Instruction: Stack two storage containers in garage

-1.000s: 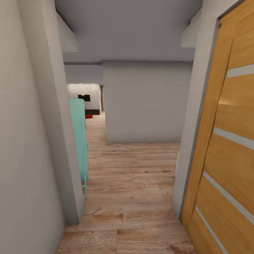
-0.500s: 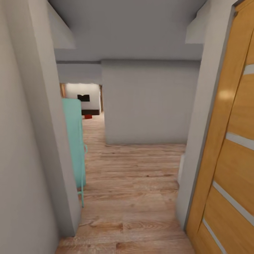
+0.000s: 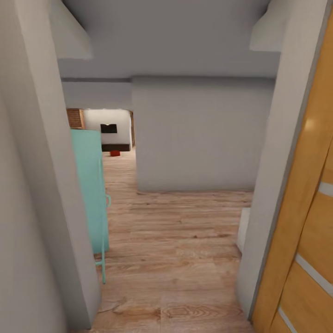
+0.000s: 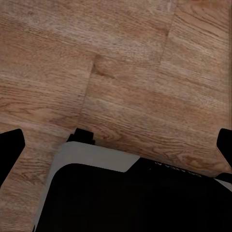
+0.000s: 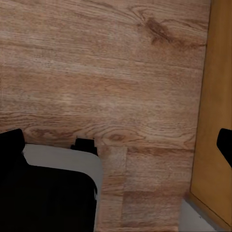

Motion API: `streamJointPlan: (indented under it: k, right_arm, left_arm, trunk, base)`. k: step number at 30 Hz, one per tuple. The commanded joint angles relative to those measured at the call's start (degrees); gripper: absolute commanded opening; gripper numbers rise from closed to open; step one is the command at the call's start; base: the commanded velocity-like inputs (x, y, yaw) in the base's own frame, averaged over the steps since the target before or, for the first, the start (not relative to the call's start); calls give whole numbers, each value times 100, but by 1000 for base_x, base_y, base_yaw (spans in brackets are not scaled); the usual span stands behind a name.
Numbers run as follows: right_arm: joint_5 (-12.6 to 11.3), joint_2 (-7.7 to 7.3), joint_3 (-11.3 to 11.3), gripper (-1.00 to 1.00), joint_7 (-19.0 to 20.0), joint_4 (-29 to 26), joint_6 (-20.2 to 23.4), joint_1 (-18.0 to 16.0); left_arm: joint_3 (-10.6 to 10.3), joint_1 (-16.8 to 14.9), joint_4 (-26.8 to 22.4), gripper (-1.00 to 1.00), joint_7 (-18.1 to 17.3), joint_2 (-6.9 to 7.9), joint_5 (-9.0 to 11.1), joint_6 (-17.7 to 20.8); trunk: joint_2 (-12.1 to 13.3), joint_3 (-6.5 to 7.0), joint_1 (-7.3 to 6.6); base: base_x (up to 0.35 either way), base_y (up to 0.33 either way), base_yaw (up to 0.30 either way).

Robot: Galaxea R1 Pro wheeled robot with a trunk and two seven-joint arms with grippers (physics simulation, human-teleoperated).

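Note:
Far down the hallway, in the head view, a small orange-red storage container (image 3: 115, 153) sits on the light wood floor of the living room, below a dark wall TV (image 3: 108, 128). A strip of red brick (image 3: 74, 118) shows left of that opening. In the left wrist view my left gripper (image 4: 116, 145) hangs open over wood planks, one black fingertip (image 4: 9, 150) at each side of the picture. My right gripper (image 5: 118, 145) is open too, its fingertips (image 5: 12, 142) wide apart with nothing between them.
I stand in a narrow doorway: a grey wall post (image 3: 55, 194) on the left, a closed wooden door (image 3: 305, 222) close on the right. A turquoise cabinet (image 3: 90, 189) stands past the left post. A grey wall (image 3: 199, 134) blocks straight ahead; the passage continues left of it.
The camera has moved forward through the doorway: door and left post have slid outward, the far room looks slightly nearer, and the brick strip has come into view.

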Motion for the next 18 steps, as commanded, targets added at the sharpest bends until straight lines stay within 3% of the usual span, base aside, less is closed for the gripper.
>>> streamJointPlan:
  k: [1,6,18]
  right_arm:
    - [55,10,-39,100,-22,17,-30,-8]
    - [50,74,-58,100,-17,17,-33,-8]
    - [33,72,-56,100,-14,17,-33,-8]
  left_arm:
    - [-9,-5,6,100,-5,0,30,-17]
    - [-9,-5,6,100,-5,0,29,-17]
    - [-9,-5,6,100,-5,0,28,-17]
  trunk:
    - [-6,-8,4]
    - [-6,-8,4]
    - [-6,-8,4]
  base:
    - [322,0,0]
    - [322,0,0]
    - [322,0,0]
